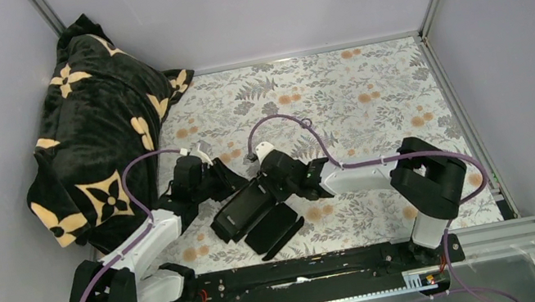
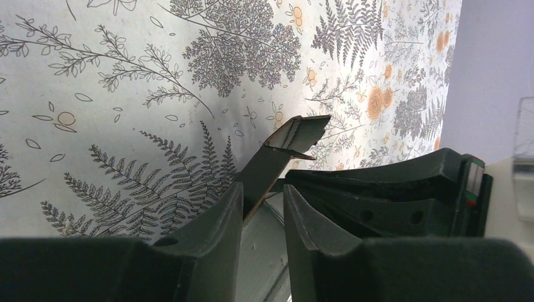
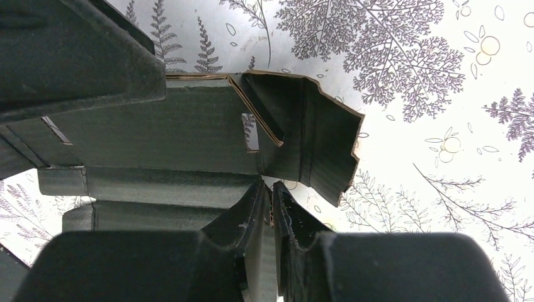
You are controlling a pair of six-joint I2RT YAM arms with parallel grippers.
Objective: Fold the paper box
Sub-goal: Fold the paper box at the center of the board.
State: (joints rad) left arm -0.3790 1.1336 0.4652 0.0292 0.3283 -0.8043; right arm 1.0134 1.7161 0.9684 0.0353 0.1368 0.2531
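Box [image 1: 246, 213]: partly folded black card on the worktop [image 1: 370, 91], between left tool [image 2: 261, 195] and right tool [image 3: 269, 189]. Right tool: fingers nearly closed, pinching a panel edge, with an upturned flap just beyond the tips. Left tool: fingers narrowly parted, a flap between them touching one finger. Whether it is clamped cannot be told. Blanket [image 1: 104, 138] lies beyond the left tool.

Mostly matte black, chunky rounded joints on both the left arm [image 1: 154, 231] and right arm [image 1: 360, 176], with white shells over the long links lol. Purple cables [image 1: 126, 188] looping off each one from base up to wrist. Small white block [image 1: 264, 149] at each wrist. Black wedge-shaped fingers [image 2: 214, 233], thick at the root, tapering to thin tips
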